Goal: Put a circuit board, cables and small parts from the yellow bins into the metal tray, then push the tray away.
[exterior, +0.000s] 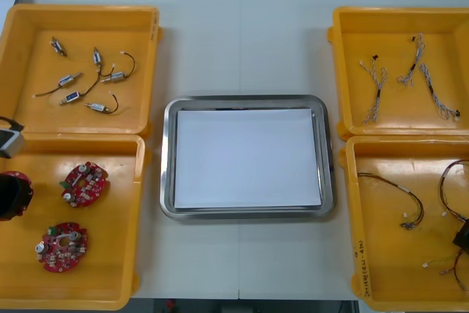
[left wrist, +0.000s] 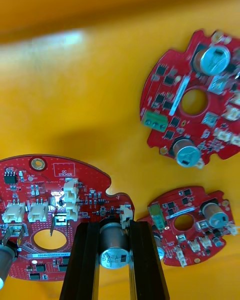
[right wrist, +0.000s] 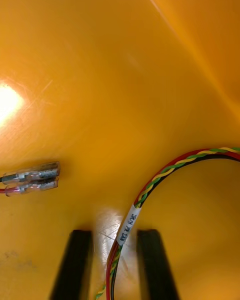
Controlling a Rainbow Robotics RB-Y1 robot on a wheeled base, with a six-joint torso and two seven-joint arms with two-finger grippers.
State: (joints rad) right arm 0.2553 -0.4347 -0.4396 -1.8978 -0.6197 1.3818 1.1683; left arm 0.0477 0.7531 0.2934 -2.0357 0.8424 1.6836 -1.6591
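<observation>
1. The circuit board (left wrist: 55, 195) is my left-side job. It is over the near left bin (exterior: 110, 284), by the outer wall, and the left gripper (left wrist: 114, 227) is clamped on a silver can (left wrist: 114, 252) at the board's edge. I cannot tell whether the board has left the bin floor.
2. That hold is on a component, not the board itself. I would lift slowly and level, clear the two other boards (left wrist: 197, 100) and the bin wall, then carry it across to the tray (exterior: 167, 159), which lies between the bins, white inside.
3. The right gripper (right wrist: 115, 232) is down in the near right bin (exterior: 388, 269). Its fingers are parted astride the red and yellow cable (right wrist: 165, 172), with a gap on each side, so it is not pinching yet. I would close there and raise gently so the loop does not snag.
4. The cable's white label (right wrist: 127, 225) carries dark characters I cannot read. The strip (exterior: 364, 276) on the near right bin's wall is also too small to read.
</observation>
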